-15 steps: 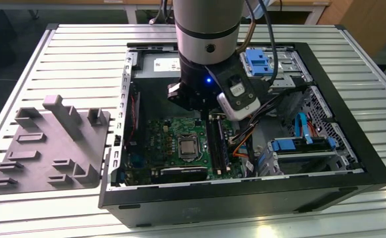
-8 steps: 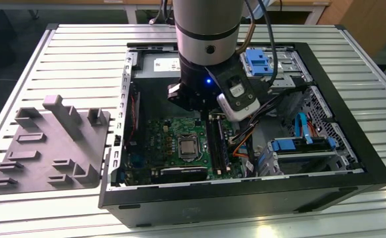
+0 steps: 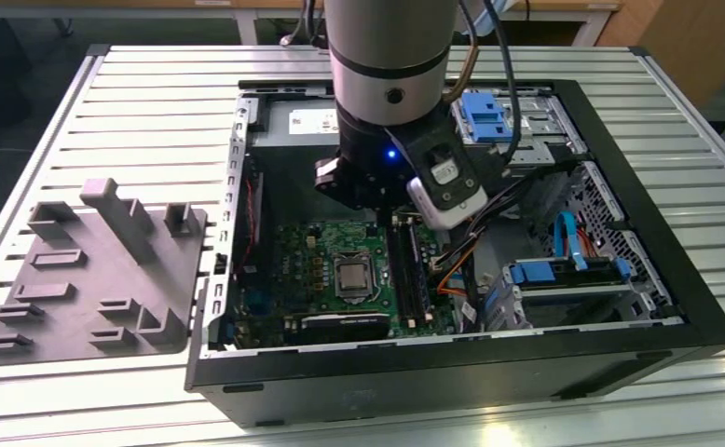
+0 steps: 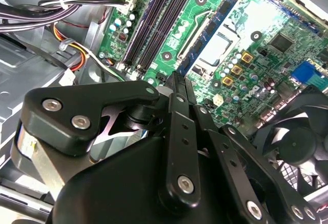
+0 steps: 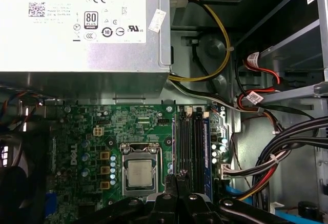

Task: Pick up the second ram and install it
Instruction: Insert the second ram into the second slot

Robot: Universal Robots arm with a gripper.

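- Both sides of your gripper (image 4: 177, 80) met at a narrow tip, jaws drawn together. You could not tell whether a thin stick sat pinched between them.
- Directly under that tip ran the long black memory slots (image 5: 190, 142) of the green motherboard (image 5: 77, 131). You could not tell the second ram apart from those dark strips.
- Beside the slots, the processor (image 5: 140, 174) lay flat and low, leaving free room on that side.
- On the slots' other side, bundled cables (image 5: 287, 147) crowded close.
- Past the slot ends, the edge of the power supply (image 5: 82, 24) stood like a wall.
- Farther out, the case (image 3: 462, 372) rim boxed you in on every side, with its top open.
- Well apart, at the exterior view's left, the grey tray (image 3: 89, 270) sat on the slatted table (image 3: 151, 84).
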